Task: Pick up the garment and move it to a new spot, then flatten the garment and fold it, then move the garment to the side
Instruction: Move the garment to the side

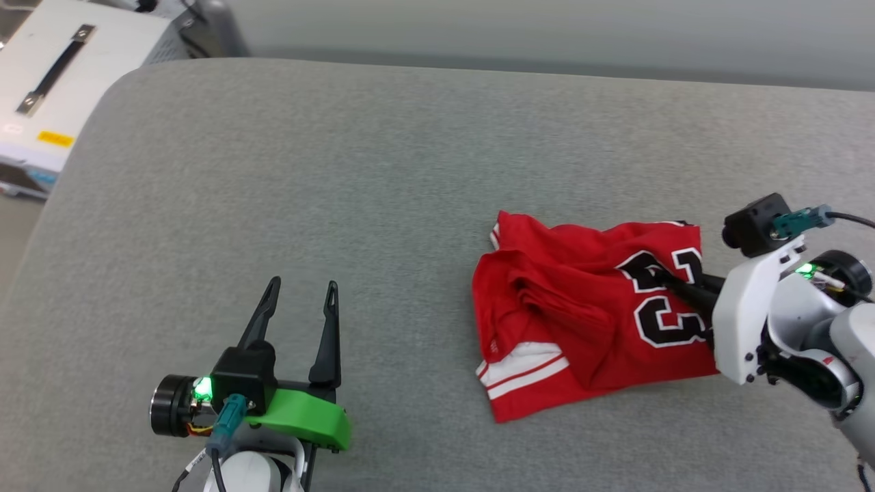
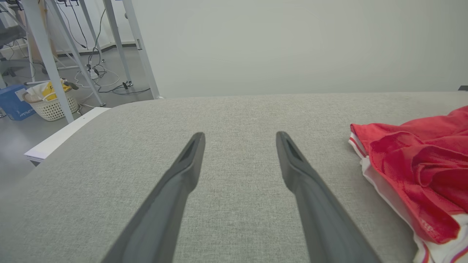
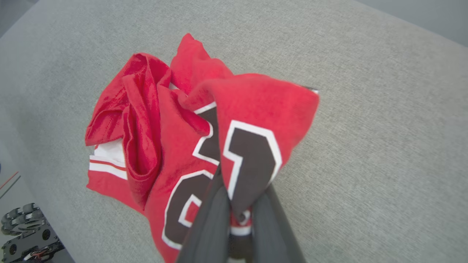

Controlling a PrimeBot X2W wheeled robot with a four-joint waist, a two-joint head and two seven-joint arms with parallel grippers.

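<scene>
Grey fabric surface (image 1: 342,171) under crumpled red garment (image 1: 560,307), pale wall (image 2: 292,44) behind

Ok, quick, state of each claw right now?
Left claw: open, holding nothing.
Right claw: shut on a fold of the garment.

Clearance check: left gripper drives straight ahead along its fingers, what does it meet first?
Looks free over the grey padded surface, up to the pale wall ahead of the left gripper. The garment lies off to its right. Height above the surface is unclear.
</scene>
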